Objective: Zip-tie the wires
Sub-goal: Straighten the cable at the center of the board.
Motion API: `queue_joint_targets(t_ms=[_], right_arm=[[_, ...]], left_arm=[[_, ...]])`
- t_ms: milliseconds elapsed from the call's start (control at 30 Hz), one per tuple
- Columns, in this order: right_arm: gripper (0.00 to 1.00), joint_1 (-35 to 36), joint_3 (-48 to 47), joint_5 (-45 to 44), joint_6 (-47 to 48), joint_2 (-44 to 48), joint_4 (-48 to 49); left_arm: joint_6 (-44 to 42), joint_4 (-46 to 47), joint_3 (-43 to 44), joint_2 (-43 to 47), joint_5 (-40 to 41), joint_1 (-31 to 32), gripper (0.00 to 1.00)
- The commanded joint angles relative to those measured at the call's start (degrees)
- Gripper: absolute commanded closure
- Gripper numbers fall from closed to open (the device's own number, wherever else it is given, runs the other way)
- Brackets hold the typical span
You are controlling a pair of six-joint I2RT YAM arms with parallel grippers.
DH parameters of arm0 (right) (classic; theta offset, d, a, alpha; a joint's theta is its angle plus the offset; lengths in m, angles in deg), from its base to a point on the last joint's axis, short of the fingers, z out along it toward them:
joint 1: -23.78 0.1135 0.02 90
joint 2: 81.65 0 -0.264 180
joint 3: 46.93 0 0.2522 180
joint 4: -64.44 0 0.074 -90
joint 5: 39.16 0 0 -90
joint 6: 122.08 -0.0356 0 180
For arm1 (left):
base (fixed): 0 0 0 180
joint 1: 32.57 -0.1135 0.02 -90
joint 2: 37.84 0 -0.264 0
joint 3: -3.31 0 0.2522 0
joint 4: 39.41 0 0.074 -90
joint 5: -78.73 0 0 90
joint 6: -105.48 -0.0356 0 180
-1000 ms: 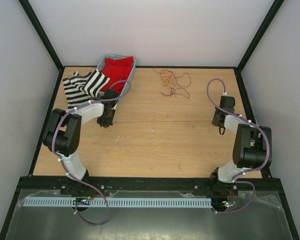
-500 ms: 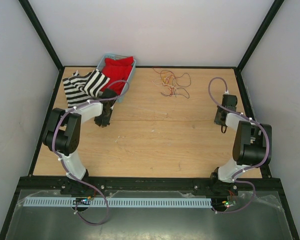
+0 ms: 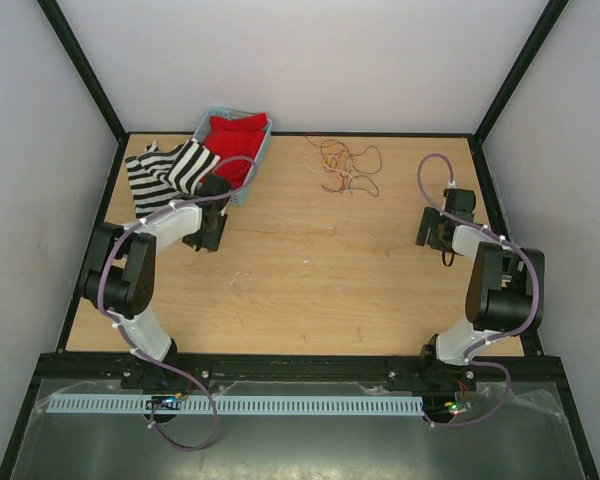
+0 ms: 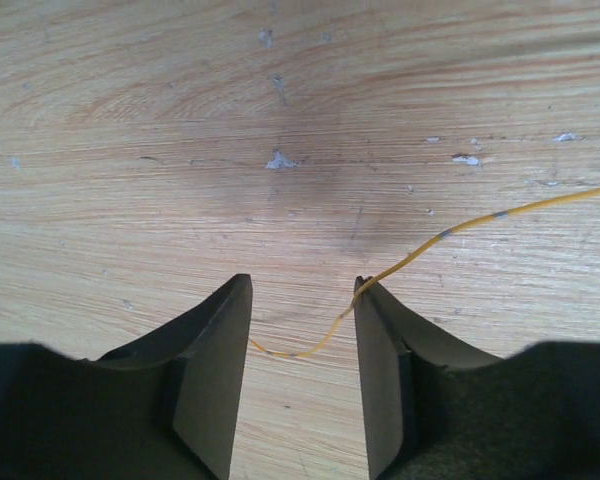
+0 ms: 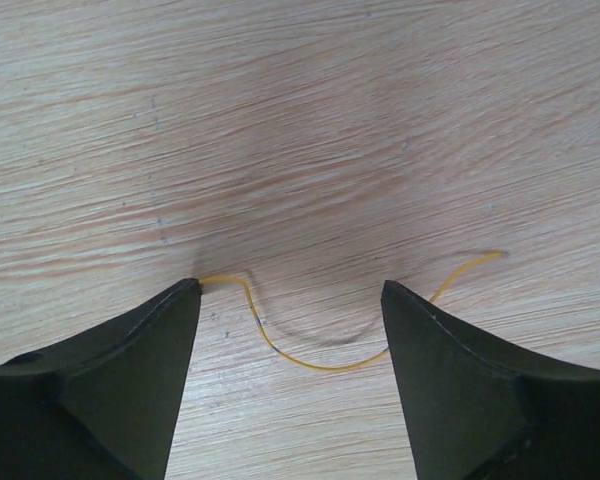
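Bunch of wires [image 3: 342, 165] at the far middle of the surface [image 3: 310, 290], well apart from both arms, left pincer [image 4: 302, 284] partly spread, right pincer [image 5: 291, 286] spread wide, a loose yellow strand [image 4: 500, 214] lying between the fingers of each.

The table [image 4: 280, 120] is pale wood, matt, with fine grain and small white chips. The fingers [image 5: 110, 390] look like matt black plastic. The yellow wire [image 5: 320, 367] has a smooth coat. The striped cloth [image 3: 165, 172] looks soft.
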Motion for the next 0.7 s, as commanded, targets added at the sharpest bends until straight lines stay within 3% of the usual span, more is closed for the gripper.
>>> queue_joint_targets(t_ms=[0,100,267,533,667], right_arm=[[0.15,-0.16,-1.26,3.80,0.78,2.17,-2.01],[0.12,-0.12,-1.25,6.65,0.83,3.42,-1.68],[0.07,-0.19,-1.53,11.54,0.07,7.14,-1.97],[0.03,-0.19,-4.65,17.97,-1.29,11.94,-4.97],[0.04,0.36,-5.23,24.48,-3.46,12.60,-3.03]], left_arm=[[0.41,-1.26,-0.30,3.70,1.46,-0.40,0.47],[0.82,-1.22,-0.30,5.11,0.97,-0.85,0.35],[1.58,-1.26,-0.64,8.24,-3.15,-1.97,0.02],[3.91,-1.17,-1.01,15.23,-17.44,-6.70,0.01],[5.56,-0.97,-0.37,18.45,-19.59,-8.31,0.01]])
